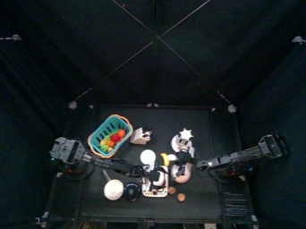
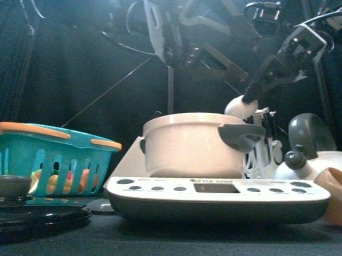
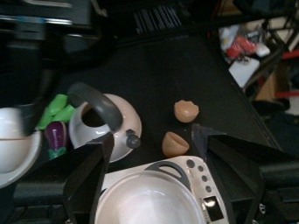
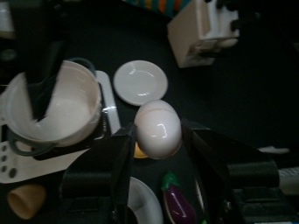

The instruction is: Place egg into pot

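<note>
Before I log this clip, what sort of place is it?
Probably a curtained robot test pen staged as a play kitchen: black curtains, a cooker pot, a teal basket, and an egg in the right tool.

We see a smooth, faintly glossy egg (image 4: 158, 128), a glossy white pot (image 2: 194, 143), and a slatted plastic basket (image 2: 47, 157).

Two black robot arms: the left arm (image 1: 86, 159) and right arm (image 1: 242, 156) are jointed segments with pale grey patches at the joints. Each gripper, left (image 3: 149, 162) and right (image 4: 159, 166), has two flat, matte black jaws.
</note>
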Tool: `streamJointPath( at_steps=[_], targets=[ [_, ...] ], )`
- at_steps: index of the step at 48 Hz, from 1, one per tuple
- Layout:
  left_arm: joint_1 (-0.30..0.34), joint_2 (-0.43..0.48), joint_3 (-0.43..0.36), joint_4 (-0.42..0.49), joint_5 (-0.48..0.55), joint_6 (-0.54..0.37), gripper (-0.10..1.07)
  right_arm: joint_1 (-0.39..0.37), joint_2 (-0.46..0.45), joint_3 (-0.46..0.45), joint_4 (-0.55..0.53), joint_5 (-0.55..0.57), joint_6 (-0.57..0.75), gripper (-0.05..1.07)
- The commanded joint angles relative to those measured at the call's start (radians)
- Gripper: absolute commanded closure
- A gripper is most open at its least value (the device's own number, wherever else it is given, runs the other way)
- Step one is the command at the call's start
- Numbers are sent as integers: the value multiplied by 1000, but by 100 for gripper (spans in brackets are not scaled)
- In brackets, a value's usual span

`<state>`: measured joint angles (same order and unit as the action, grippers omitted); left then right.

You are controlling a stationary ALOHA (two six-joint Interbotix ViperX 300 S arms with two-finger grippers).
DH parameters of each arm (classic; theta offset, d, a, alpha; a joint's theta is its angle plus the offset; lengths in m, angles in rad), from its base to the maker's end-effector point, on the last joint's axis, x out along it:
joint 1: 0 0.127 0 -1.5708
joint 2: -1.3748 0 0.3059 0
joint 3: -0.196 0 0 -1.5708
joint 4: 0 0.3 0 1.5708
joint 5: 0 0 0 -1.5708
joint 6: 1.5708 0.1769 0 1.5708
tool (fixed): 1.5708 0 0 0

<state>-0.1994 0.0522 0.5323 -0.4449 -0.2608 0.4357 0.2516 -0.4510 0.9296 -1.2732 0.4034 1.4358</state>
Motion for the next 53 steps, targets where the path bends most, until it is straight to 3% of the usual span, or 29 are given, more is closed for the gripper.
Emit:
streamJointPath(
  at_steps=[1, 16, 24, 53],
  targets=[
    [5, -67, 57, -40, -57, 5, -5, 2, 18, -44, -3, -28, 2, 40],
    [15, -210, 241, -147, -156, 5, -5, 26, 137, -123, -26, -87, 0, 40],
    [20, -255, 301, -187, -196, 5, -5, 35, 178, -160, -14, -87, 2, 40],
    [20, -337, 388, -245, -222, 5, -4, 35, 324, -256, 14, -100, 2, 38]
  ],
)
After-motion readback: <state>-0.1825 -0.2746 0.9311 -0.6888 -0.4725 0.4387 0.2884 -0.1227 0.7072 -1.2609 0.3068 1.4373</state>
